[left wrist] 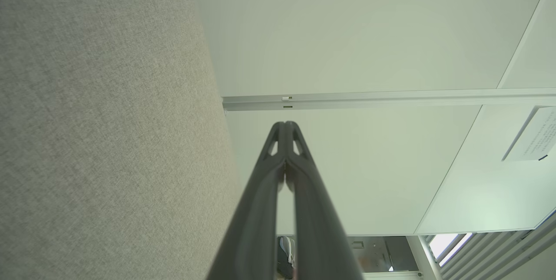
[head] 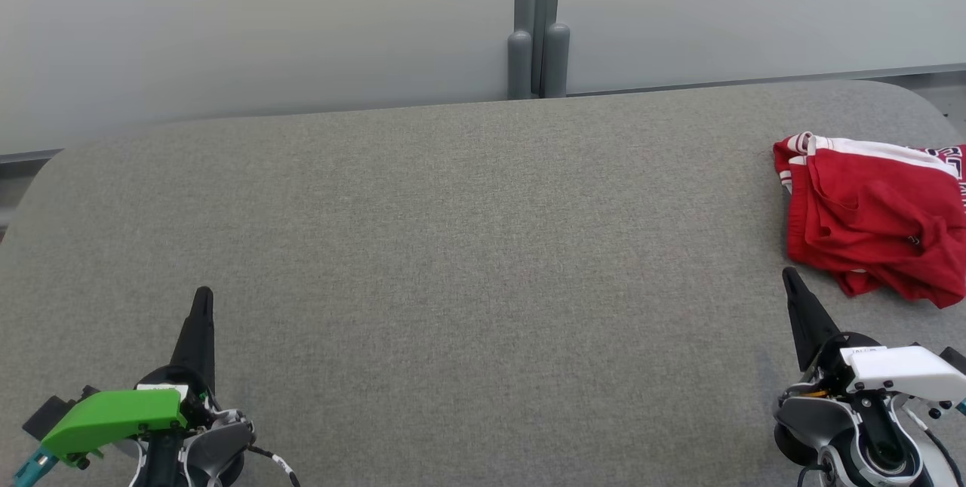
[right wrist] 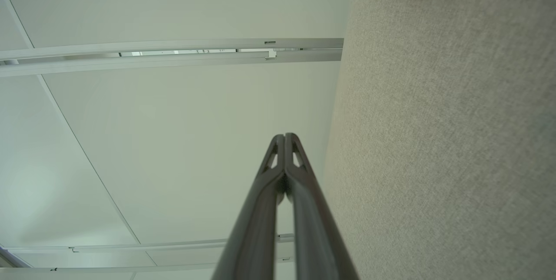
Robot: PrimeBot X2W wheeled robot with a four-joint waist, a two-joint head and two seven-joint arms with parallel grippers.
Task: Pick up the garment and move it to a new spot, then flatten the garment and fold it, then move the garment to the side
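- The left gripper is seen clenched at the near left with nothing held; its fingers are pressed together at the tips.
- The right gripper is likewise clamped empty at the near right.
- Both are pointed along a grey fabric-covered table.
- The garment, red with white trim, is found loosely folded at the table's right side, just beyond the right gripper, touched by neither gripper and cut off by the picture's edge.
- Pale wall panels and a grey post are seen behind the far edge.
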